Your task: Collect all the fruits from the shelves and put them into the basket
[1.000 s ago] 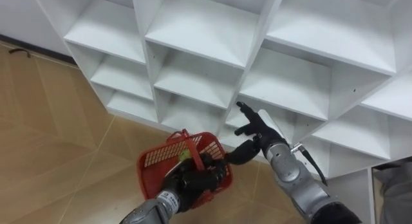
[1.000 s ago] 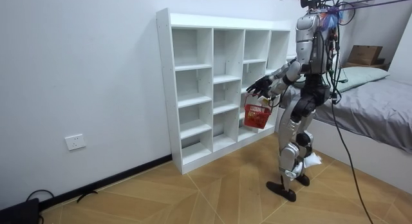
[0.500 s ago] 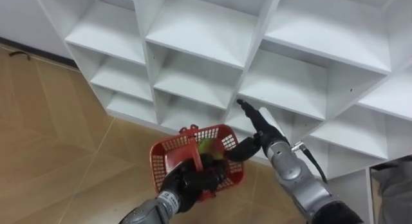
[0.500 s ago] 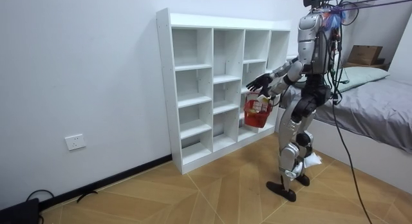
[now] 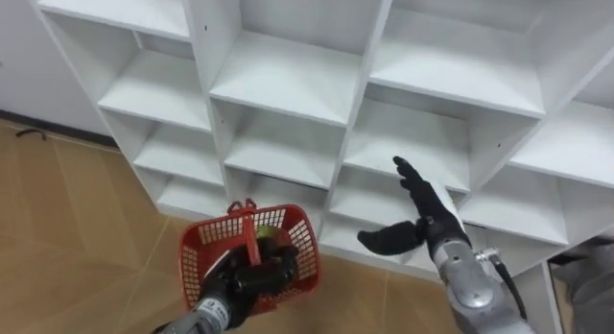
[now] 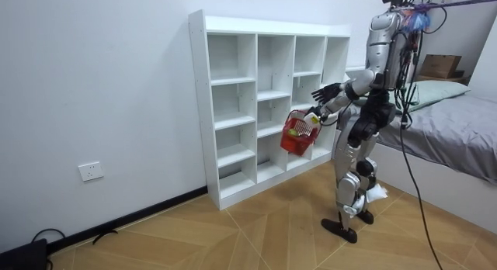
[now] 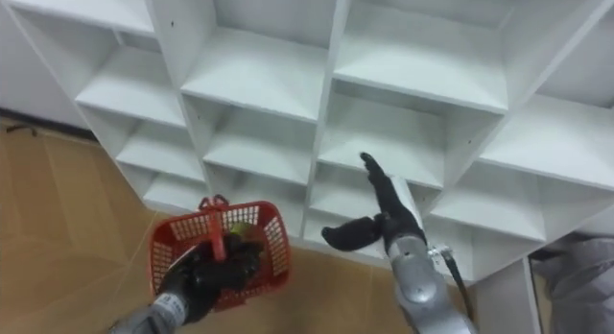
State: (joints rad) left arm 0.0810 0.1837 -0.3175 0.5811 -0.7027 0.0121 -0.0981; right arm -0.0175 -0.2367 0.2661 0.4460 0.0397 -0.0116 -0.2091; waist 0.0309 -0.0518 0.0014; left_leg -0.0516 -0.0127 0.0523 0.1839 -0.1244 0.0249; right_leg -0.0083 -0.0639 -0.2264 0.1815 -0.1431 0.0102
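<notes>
Open closet bays (image 5: 288,80) ahead, dividers (image 5: 369,84) between them

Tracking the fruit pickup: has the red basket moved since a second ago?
Yes. In the room view the red basket, in the left hand, has risen and shifted to the room view's left, nearer the white shelf unit.

Can't really tell what's in my red basket (image 5: 198,265), just a greenish blob (image 5: 267,242) down in there, half hidden behind my own left hand (image 5: 251,278).
</notes>
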